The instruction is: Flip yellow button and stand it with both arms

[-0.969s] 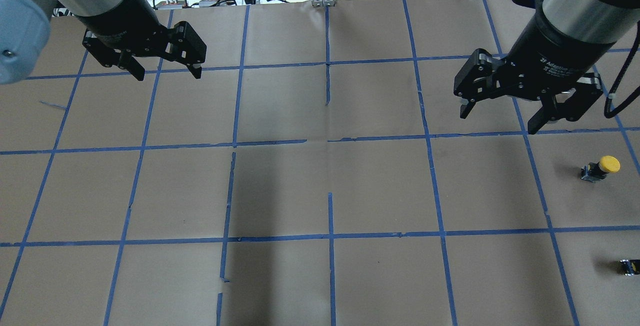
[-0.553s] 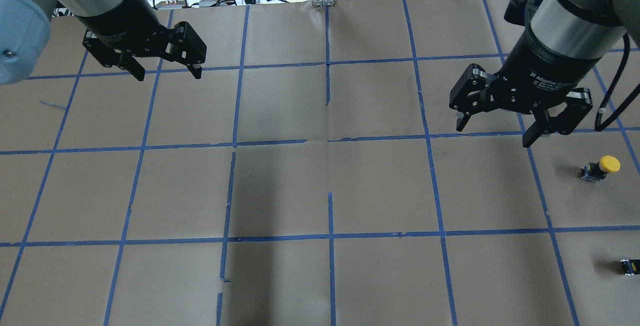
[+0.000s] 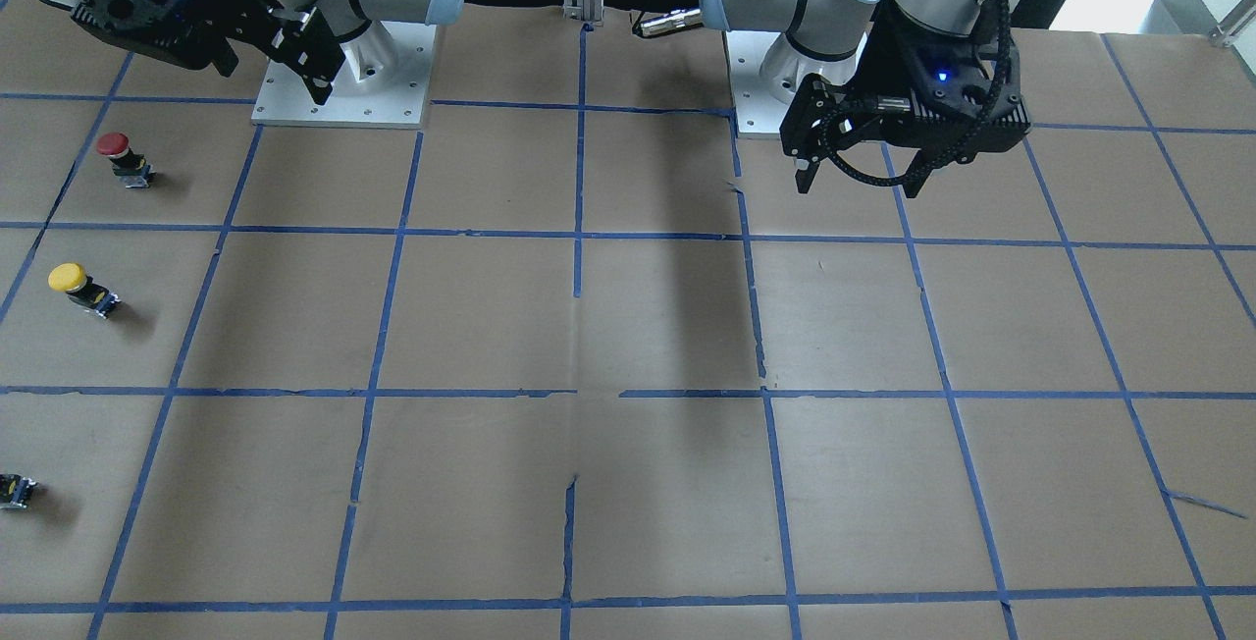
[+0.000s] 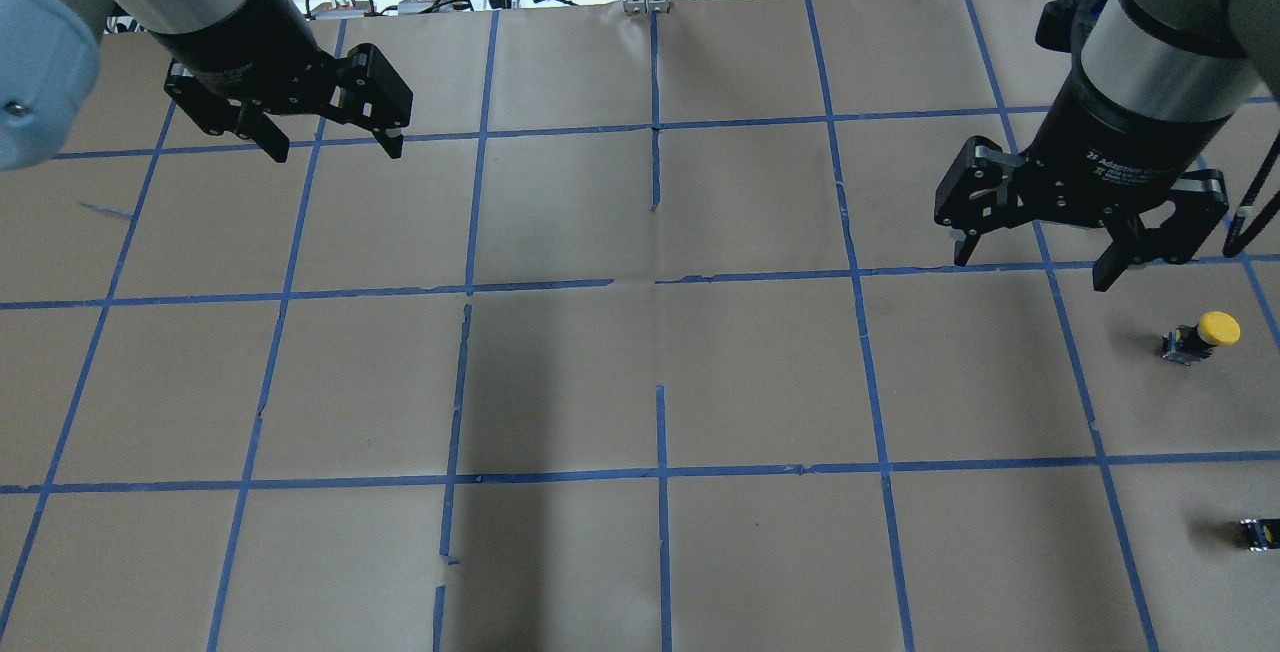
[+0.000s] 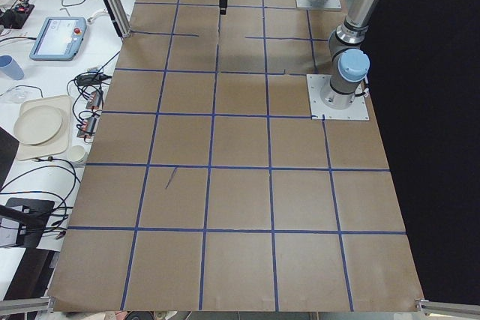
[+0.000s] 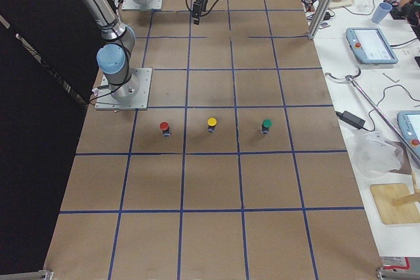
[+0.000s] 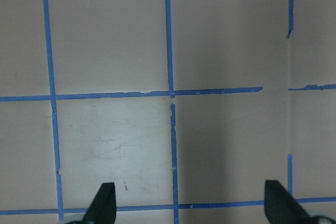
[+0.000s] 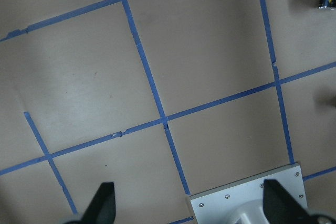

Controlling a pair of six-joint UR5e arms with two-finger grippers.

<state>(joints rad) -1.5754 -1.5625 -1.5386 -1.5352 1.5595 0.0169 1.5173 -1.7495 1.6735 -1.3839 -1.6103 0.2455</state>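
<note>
The yellow button [image 4: 1205,334] stands alone on the brown paper near the table's right side, yellow cap up on its dark body. It also shows in the front view [image 3: 78,287] and the right-side view [image 6: 211,124]. My right gripper [image 4: 1032,272] is open and empty, raised above the table, up and left of the button and apart from it. In the front view it [image 3: 272,74] is at the top left. My left gripper [image 4: 338,150] is open and empty over the far left part; in the front view it [image 3: 861,186] hangs at the right. The left wrist view shows only taped paper between open fingertips.
A red-capped switch [image 3: 118,154] stands beside the yellow one, nearer the robot. A green-capped switch [image 6: 266,124] stands on its other side. A small dark switch body [image 4: 1260,532] is cut off at the view's right edge. The arms' base plates [image 3: 343,80] sit at the robot's side.
My right gripper has moved right, closer to the yellow button, still open. The left gripper and the buttons have not moved.
</note>
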